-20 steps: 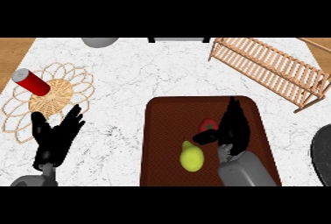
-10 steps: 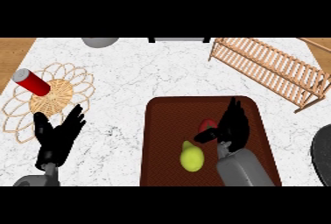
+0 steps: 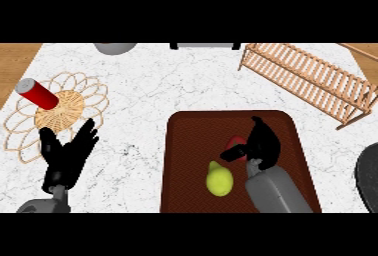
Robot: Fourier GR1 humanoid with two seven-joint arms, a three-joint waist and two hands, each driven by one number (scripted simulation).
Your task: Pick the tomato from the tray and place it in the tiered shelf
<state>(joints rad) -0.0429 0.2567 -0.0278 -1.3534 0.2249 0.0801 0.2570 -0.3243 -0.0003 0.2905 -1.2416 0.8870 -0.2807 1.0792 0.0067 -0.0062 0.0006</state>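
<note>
Two hands in the head view, and the action is all on the right. The right hand (image 3: 260, 144) is down over the dark brown tray (image 3: 193, 150), its black fingers and thumb curled over the tomato (image 3: 237, 142), which shows only as a sliver of red peeking out at the hand's left side. So that hand is grasping the tomato, and the tomato sits on the tray, about at its middle. Whether it is lifted clear of the tray floor, I cannot tell.

Just near and left of that hand, a yellow-green pear (image 3: 218, 180) lies on the tray, close to the grey forearm but apart from the fingers.

Over on the left, the left hand (image 3: 68, 155) rests with fingers spread and straight, released, holding nothing, above the white marble bench (image 3: 162, 95). Its fingertips reach the near edge of a woven wicker mat (image 3: 55, 112), and a red can (image 3: 37, 93) with a grey end stands upright on the far left part of that mat.

Far right, the wooden slatted shelf (image 3: 306, 80) stands on the bench at an angle, well apart from the tray and from both hands. A grey round object (image 3: 114, 48) peeks in at the far edge, and a dark curved shape (image 3: 368, 175) shows at the right edge.
</note>
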